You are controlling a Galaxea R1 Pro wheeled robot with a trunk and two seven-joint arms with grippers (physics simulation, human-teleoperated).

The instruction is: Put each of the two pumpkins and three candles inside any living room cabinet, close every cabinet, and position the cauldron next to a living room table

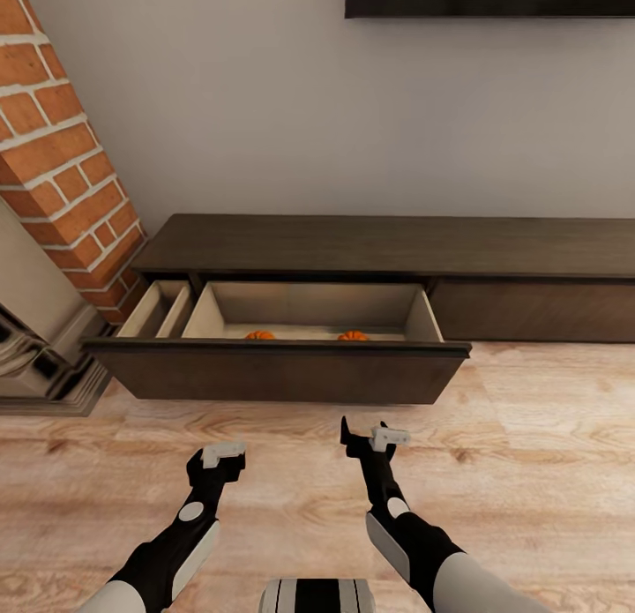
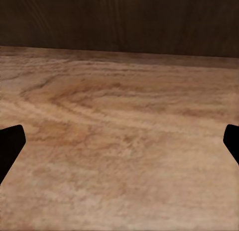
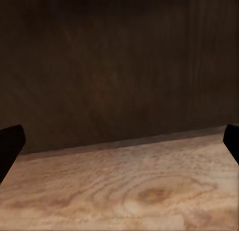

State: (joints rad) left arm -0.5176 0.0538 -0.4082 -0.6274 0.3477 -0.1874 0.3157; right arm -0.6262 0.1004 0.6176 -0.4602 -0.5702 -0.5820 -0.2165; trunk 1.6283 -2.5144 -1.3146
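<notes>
Both grippers, left [image 1: 220, 455] and right [image 1: 375, 433], hang wide open and empty; ahead, two pumpkins [image 1: 259, 335] [image 1: 353, 335] sit in the cabinet's [image 1: 388, 242] pulled-out drawer [image 1: 273, 375].

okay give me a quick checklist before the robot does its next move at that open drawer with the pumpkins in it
1. Both pumpkins in the cabinet drawer: ok; one pumpkin and the other pumpkin peek above the drawer front.
2. Candles in the drawer: cannot tell, the front hides the drawer floor.
3. Drawer closed: not ok, it is pulled out.
4. Left pincer free: ok, open and empty over the wooden floor.
5. Right pincer free: ok, open and empty, facing the drawer front.
6. Pincers clear of the drawer: ok, both apart from it.
</notes>
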